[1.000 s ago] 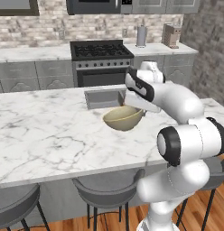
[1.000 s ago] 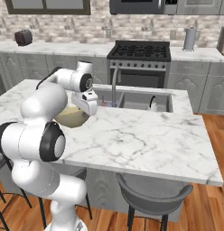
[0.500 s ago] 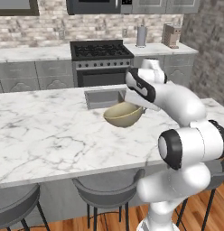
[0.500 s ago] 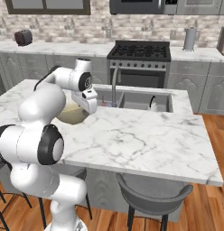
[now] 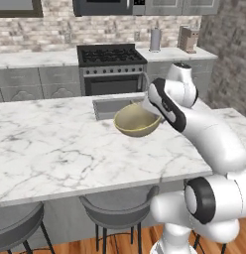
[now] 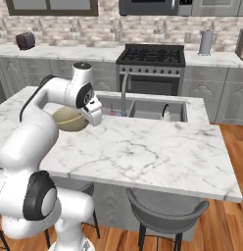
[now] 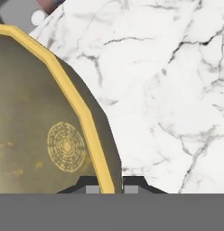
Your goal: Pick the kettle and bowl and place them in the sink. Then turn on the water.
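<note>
Bowl (image 5: 137, 120) pinched at rim by gripper (image 7: 110, 188), one finger inside wall, one outside. Bowl held tilted above marble island (image 5: 55, 149), just before near edge of sink (image 5: 111, 106). Wide round form, olive-tan outside, brighter yellow rim, mottled yellowish inside, ringed disc seen at bottom centre.

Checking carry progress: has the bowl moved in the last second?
Yes. In the left base view the bowl, clamped at its rim by the tool, has shifted right and slightly up, closer to the sink.
</note>
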Tool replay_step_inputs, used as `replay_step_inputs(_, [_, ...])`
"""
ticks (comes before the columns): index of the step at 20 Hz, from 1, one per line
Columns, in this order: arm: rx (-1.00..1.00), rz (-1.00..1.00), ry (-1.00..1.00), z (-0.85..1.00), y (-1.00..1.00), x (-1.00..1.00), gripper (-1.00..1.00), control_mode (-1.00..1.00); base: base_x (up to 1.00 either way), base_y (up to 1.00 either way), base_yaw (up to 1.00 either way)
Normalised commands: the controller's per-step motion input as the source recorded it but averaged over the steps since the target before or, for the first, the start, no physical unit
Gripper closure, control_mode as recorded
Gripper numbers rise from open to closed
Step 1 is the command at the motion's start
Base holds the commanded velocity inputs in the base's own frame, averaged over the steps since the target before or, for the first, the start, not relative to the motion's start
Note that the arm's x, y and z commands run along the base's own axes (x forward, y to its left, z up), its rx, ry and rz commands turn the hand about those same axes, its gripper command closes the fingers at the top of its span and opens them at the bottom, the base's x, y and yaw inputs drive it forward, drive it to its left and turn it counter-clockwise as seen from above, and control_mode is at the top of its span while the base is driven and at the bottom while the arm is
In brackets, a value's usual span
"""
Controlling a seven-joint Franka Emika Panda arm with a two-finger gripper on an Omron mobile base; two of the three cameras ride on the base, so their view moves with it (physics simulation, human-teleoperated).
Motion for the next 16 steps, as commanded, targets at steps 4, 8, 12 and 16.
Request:
replay_step_inputs(4, [0.06,0.09,0.00,0.70,-0.01,-0.28,1.00,-1.00,0.00,0.00,0.00])
replay_step_inputs(8, [0.04,0.09,0.05,0.73,0.00,-0.37,1.00,-1.00,0.00,0.00,0.00])
replay_step_inputs(12, [0.04,0.07,0.13,0.64,0.00,-0.10,1.00,-1.00,0.00,0.00,0.00])
replay_step_inputs(16, [0.07,0.11,0.08,0.31,0.00,-0.14,1.00,-1.00,0.00,0.00,0.00])
